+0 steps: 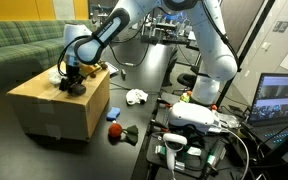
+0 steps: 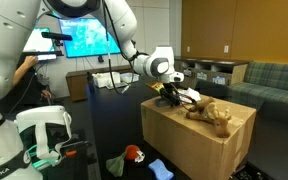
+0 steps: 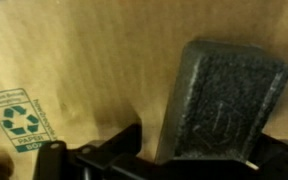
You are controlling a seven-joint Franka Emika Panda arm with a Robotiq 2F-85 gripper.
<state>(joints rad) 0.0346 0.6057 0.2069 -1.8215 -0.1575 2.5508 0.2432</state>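
Cardboard made up the desk (image 2: 184,145): one box, counted once. One claw (image 2: 170,95) was counted, low at the desk top close to one edge, tips down toward the cardboard. One brown plush toy (image 2: 216,116) was noted lying toward the middle of the desk top and reaching out to a corner. It was near the claw, though contact between the two could not be made out.

In the wrist view both fingers were shown, with a loose dark grey block between them on the cardboard. One green recycling mark (image 3: 20,120) was printed to one side, and nothing was seen gripped. The claw was fully open.

Step judged: approach, with the claw low beside the plush toy and no grip made out. A next move was judged to call for the tips being kept off the cardboard. The claw would also need lining up over the dark grey block.

Off the desk, on the black table under it, four loose things were counted: one red item (image 1: 114,129), one white item (image 1: 136,97), one green item (image 1: 130,134), one blue item. One sofa (image 1: 19,45) was seen behind.
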